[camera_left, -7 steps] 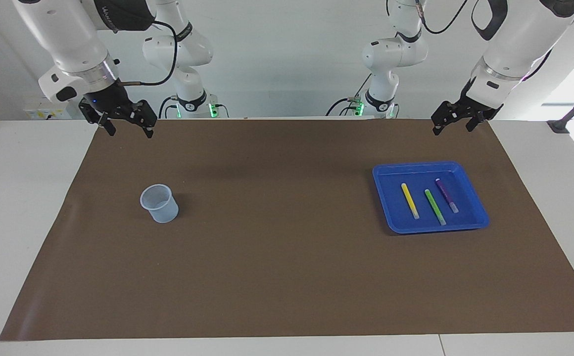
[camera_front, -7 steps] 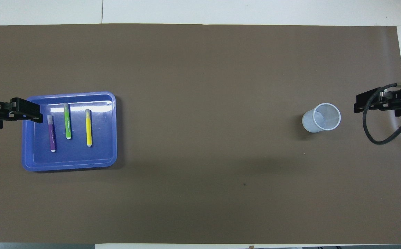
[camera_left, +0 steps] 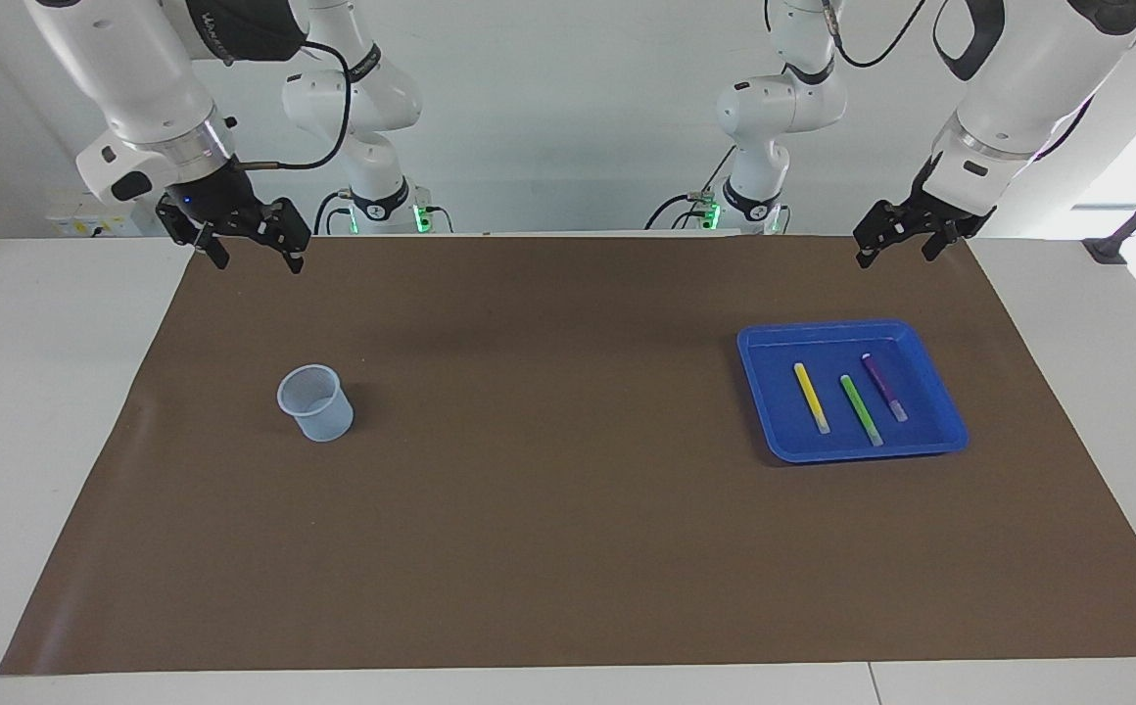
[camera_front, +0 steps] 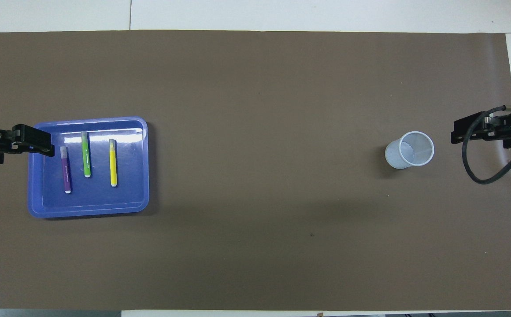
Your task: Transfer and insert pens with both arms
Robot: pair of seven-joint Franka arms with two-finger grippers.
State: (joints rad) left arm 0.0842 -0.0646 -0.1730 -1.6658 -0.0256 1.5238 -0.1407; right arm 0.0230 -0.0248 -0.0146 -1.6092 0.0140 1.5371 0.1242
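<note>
Three pens lie side by side in a blue tray [camera_left: 754, 345] toward the left arm's end of the table: yellow [camera_left: 811, 398], green [camera_left: 861, 410] and purple [camera_left: 883, 387]. In the overhead view the same yellow [camera_front: 112, 163], green [camera_front: 86, 154] and purple [camera_front: 66, 170] pens lie in the tray [camera_front: 146, 176]. My left gripper [camera_left: 896, 255] hangs open and empty over the tray. My right gripper [camera_left: 255, 260] hangs open and empty over the mat at the right arm's end.
A translucent pale plastic cup [camera_left: 315, 402] stands upright on the brown mat [camera_left: 548, 490] toward the right arm's end. Two smaller white arms [camera_left: 372, 117] [camera_left: 769, 108] with green lights stand at the table's edge by the robots.
</note>
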